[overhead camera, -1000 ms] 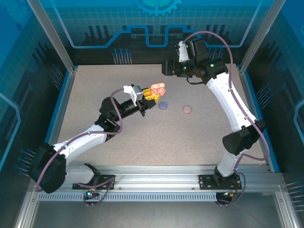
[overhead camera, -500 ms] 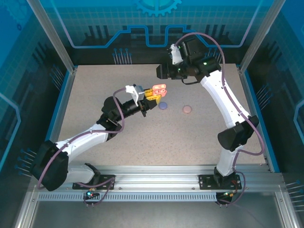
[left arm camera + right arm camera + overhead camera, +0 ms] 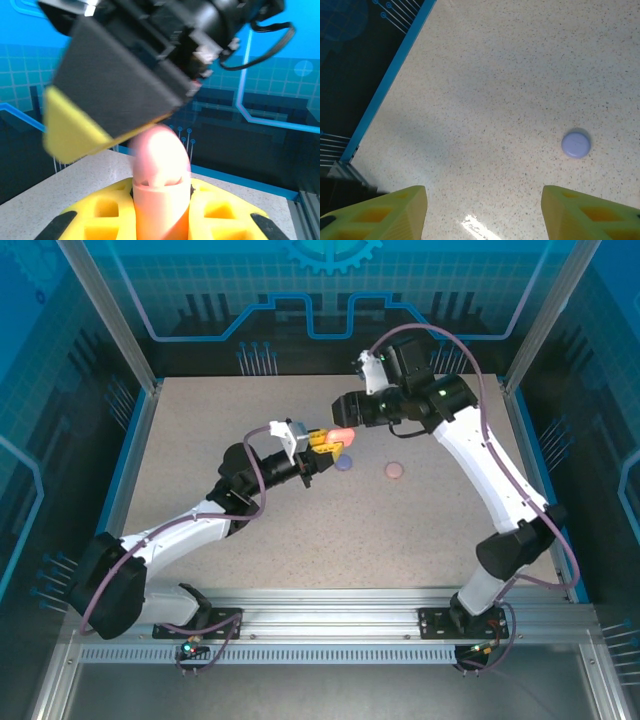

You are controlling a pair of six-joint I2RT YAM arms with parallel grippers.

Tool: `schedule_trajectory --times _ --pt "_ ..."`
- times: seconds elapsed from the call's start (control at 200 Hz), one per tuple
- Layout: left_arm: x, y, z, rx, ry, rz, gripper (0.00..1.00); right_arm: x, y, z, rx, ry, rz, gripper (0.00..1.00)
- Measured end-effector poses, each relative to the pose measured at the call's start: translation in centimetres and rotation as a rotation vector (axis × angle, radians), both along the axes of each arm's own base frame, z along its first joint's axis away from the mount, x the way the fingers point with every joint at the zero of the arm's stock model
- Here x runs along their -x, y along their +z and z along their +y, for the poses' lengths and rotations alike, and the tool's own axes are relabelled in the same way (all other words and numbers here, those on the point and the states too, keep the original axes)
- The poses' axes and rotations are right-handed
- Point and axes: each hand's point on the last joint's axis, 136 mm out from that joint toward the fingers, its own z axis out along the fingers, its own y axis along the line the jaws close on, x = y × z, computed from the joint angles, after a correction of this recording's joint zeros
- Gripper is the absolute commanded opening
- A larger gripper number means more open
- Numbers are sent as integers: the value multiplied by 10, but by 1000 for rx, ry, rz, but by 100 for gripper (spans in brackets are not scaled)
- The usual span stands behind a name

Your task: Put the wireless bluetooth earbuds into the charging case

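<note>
Coral-pink charging case stands on end, clenched in the left gripper, its long axis running straight out past the yellow fingertips. Just above its rounded top hangs the right gripper, jaws released and empty, with the case below them rather than between them.

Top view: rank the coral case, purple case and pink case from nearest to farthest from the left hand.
1. Coral case: held in the left hand.
2. Purple case: just beside the hand, to its right.
3. Pink case: farther right.
</note>
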Motion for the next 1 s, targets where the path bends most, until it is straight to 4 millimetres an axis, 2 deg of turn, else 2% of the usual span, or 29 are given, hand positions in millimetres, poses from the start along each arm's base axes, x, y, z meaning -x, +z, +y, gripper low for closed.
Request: schedule_trajectory --times 0.12,0.25,0.32,0.43,0.52,0.585,0.65,0.87,0.925,1.0 --pt "-1 2 0 1 4 -5 0 13 6 -7 -9 -3 -14 64" --pt "-2 2 1 3 14 -3 0 15 11 -23 -7 -75 -42 69" --pt "-4 2 2 6 25 1 0 11 14 -39 -18 -148 -55 71" --pt "-9 0 5 11 52 22 0 3 18 -78 -39 -302 -81 72" --pt "-14 -10 9 12 88 76 0 3 14 -106 -52 -403 -92 72" --pt "-18 -27 13 5 118 141 0 8 2 -115 -51 -440 -81 72" --pt "-20 -49 17 -7 146 226 0 13 -17 -119 -44 -458 -54 72" --pt "-23 -129 39 -36 275 547 0 34 -119 -127 23 -509 127 72" --pt "-22 -144 43 -38 303 614 0 40 -136 -127 33 -514 159 72" --pt "-22 -158 49 -35 340 685 0 46 -148 -126 36 -514 181 72"
